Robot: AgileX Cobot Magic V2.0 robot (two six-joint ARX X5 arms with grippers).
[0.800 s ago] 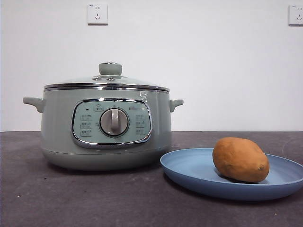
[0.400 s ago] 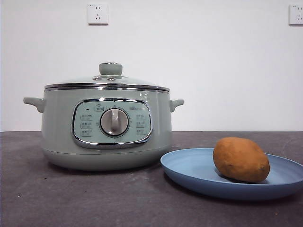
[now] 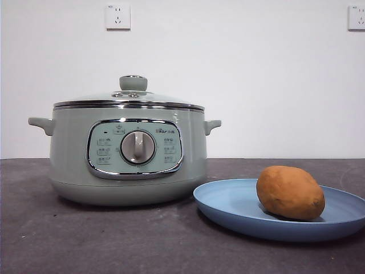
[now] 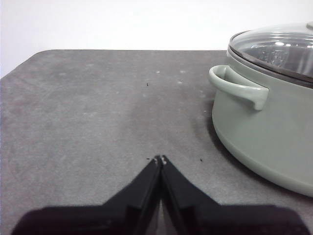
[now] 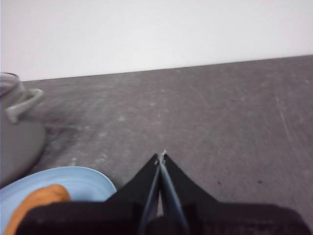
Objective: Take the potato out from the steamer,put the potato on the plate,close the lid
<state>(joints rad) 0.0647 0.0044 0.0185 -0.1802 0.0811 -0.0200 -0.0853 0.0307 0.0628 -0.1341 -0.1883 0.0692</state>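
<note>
Nothing has moved: potato (image 3: 290,192), firm, matte, grippable across its middle, lies on plate (image 3: 239,206) beside lidded steamer (image 3: 126,149); both grippers (image 4: 160,159) (image 5: 161,155) clenched empty.

Place: a staged test bench, likely a lab, dressed with kitchenware
Backdrop: bare white wall (image 3: 256,85) with two wall sockets (image 3: 117,16)
Surface: dark grey matte table (image 3: 114,240)
Props: an electric steamer (image 3: 128,154) and a blue plate (image 3: 239,208), nothing else around

Sage-green steamer (image 3: 128,154) with glass lid (image 3: 130,97) seated, sweet potato (image 3: 290,192) resting on blue plate (image 3: 234,208) just beside it, dark worktop (image 3: 85,240)
</note>
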